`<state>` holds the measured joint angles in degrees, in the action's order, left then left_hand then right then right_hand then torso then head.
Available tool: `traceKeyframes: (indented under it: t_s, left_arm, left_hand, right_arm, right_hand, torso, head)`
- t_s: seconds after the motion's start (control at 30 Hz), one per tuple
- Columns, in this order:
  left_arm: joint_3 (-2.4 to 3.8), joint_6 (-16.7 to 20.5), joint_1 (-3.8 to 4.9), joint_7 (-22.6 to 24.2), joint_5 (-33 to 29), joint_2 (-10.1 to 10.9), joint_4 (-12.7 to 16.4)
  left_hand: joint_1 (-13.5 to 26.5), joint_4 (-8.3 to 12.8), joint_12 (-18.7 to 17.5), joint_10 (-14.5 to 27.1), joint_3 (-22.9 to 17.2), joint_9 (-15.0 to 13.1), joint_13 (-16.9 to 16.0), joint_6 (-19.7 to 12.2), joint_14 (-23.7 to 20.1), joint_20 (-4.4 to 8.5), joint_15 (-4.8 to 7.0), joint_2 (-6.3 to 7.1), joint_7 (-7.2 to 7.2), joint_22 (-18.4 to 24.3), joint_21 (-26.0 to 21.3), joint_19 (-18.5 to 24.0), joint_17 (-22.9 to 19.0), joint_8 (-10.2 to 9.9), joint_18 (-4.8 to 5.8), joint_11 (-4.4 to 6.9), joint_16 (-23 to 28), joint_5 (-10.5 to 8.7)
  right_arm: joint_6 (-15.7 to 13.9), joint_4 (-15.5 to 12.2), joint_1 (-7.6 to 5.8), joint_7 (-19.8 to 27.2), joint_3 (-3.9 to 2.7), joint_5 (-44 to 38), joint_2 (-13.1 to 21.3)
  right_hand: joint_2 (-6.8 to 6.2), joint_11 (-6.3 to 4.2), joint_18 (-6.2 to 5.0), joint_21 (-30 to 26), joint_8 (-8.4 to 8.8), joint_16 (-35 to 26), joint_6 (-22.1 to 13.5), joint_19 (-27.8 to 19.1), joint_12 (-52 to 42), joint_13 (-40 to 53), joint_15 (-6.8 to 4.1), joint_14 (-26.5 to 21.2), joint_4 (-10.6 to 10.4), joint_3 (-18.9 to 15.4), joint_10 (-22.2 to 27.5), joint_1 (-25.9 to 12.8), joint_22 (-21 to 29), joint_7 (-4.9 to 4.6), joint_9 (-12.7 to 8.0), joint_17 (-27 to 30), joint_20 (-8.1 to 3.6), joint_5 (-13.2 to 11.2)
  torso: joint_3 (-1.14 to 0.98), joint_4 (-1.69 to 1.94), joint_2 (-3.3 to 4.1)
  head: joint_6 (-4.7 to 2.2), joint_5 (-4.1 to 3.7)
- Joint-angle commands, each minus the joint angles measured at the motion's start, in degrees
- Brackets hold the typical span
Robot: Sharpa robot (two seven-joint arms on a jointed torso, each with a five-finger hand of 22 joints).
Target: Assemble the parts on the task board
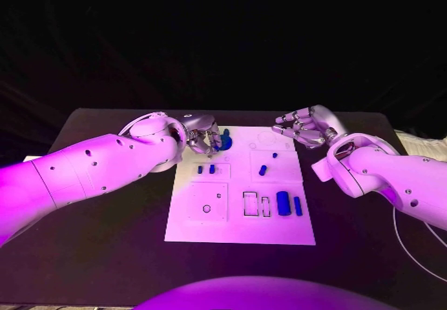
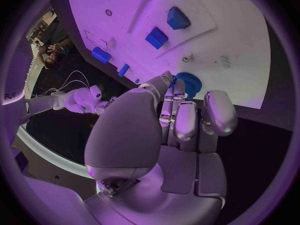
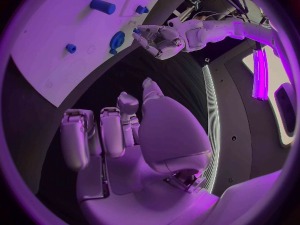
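The white task board (image 1: 240,226) lies mid-table. My left hand (image 1: 200,139) hovers over its far left corner and pinches a small blue piece at its fingertips; a blue gear (image 2: 187,83) shows just past the fingers (image 2: 178,110), and again as the gear (image 3: 117,39) by that hand (image 3: 159,37). My right hand (image 1: 303,127) hangs over the far right corner with fingers (image 3: 109,130) curled in on nothing. Two small blue pieces (image 1: 206,169), a peg (image 1: 263,170), a thick cylinder (image 1: 282,202) and a thin bar (image 1: 298,205) sit on the board.
Rectangular slot outlines (image 1: 250,203) and a round hole (image 1: 207,208) mark the board's near half. The black table (image 1: 103,245) runs wide on both sides of the board. A thin white cable (image 1: 400,239) lies at the right edge.
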<state>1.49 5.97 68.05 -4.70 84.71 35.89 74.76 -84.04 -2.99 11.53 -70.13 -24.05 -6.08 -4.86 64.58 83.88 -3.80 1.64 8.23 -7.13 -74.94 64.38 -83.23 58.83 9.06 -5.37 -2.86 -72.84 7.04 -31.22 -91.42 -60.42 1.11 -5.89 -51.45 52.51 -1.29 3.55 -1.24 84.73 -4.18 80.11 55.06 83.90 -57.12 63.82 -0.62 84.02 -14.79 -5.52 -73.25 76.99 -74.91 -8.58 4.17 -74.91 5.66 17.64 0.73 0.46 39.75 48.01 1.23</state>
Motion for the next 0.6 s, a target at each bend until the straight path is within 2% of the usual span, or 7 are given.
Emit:
traceKeyframes:
  t_s: [0.03,0.33,0.6]
  left_arm:
    - [0.05,-1.32,0.10,-0.89,-2.33,0.69,0.51]
    - [0.01,-2.06,0.08,-1.36,-2.69,2.15,1.03]
    - [-0.16,-2.48,-0.01,-1.40,-1.93,2.10,0.83]
  left_hand:
    - [-0.18,0.04,-0.24,-0.51,-0.51,0.06,-0.03,0.32,1.21,-0.18,0.14,0.16,-0.01,-1.59,0.45,-0.38,-0.14,-0.14,0.49,-0.09,-0.09,-0.37]
    - [0.02,0.15,-0.43,-0.63,-0.59,0.10,-0.04,0.35,1.17,-0.21,0.10,0.38,-0.04,-1.66,0.49,-0.37,-0.25,-0.28,0.50,-0.13,-0.09,-0.40]
    - [0.09,0.28,-0.58,-0.71,-0.70,0.14,-0.04,0.37,1.15,-0.23,0.08,0.49,-0.04,-1.72,0.54,-0.35,-0.34,-0.40,0.50,-0.13,-0.10,-0.40]
  right_arm:
    - [0.77,-0.02,0.04,0.29,0.00,-0.37,-0.08]
    - [0.78,-0.01,0.05,0.29,0.00,-0.37,-0.12]
    - [0.80,0.04,0.06,0.33,0.00,-0.37,-0.23]
  right_hand:
    - [0.49,-0.08,-0.94,-0.19,0.15,-0.36,0.51,0.55,-0.22,0.05,-0.25,3.12,-0.04,-0.25,-0.18,0.04,-6.36,0.07,-0.03,-1.49,-0.34,0.15]
    - [0.49,-0.08,-0.94,-0.19,0.15,-0.36,0.51,0.55,-0.22,0.05,-0.25,3.12,-0.04,-0.25,-0.18,0.04,-6.36,0.07,-0.03,-1.49,-0.34,0.15]
    - [0.49,-0.08,-0.94,-0.19,0.15,-0.36,0.51,0.55,-0.21,0.05,-0.25,3.12,-0.05,-0.26,-0.18,0.04,-6.36,0.07,-0.03,-1.49,-0.34,0.16]
  torso:
    - [0.07,0.04,0.04]
    - [0.05,-0.03,0.05]
    - [0.06,-0.10,0.09]
  head:
    - [0.07,0.16]
    - [0.16,0.36]
    - [0.14,0.43]
